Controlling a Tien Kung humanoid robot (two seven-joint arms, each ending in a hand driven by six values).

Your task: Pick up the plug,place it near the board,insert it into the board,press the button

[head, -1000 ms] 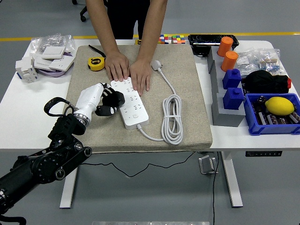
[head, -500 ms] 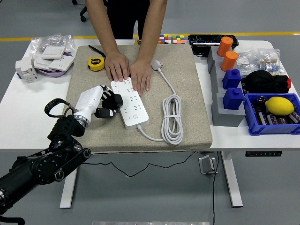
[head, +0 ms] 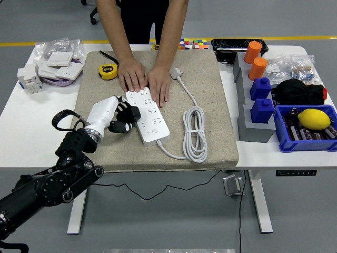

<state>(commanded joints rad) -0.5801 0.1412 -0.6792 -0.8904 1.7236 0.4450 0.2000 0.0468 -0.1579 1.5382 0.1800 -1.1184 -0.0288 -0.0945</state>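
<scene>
A white power strip [head: 149, 116] lies on the tan mat [head: 210, 105], running from far left to near right. Its white cable [head: 195, 134] coils to the right and ends in a white plug [head: 175, 73] lying on the mat by the person's wrist. A person at the far side presses both hands [head: 145, 79] flat on the strip's far end. My left hand [head: 121, 118], white at the wrist and black beyond it, rests against the strip's left edge near its middle. It holds a small black object. My right hand is out of view.
A yellow tape measure [head: 109, 70] lies at the mat's far left. White sockets and bags [head: 52, 60] sit at the table's left. Orange cylinders [head: 255, 59], blue blocks [head: 260, 97] and a blue bin [head: 295, 139] with a lemon [head: 314, 119] stand at the right.
My left hand has shifted slightly right against the strip. The strip's near end and the cable coil have slid a little to the right. The person's hands stay put.
</scene>
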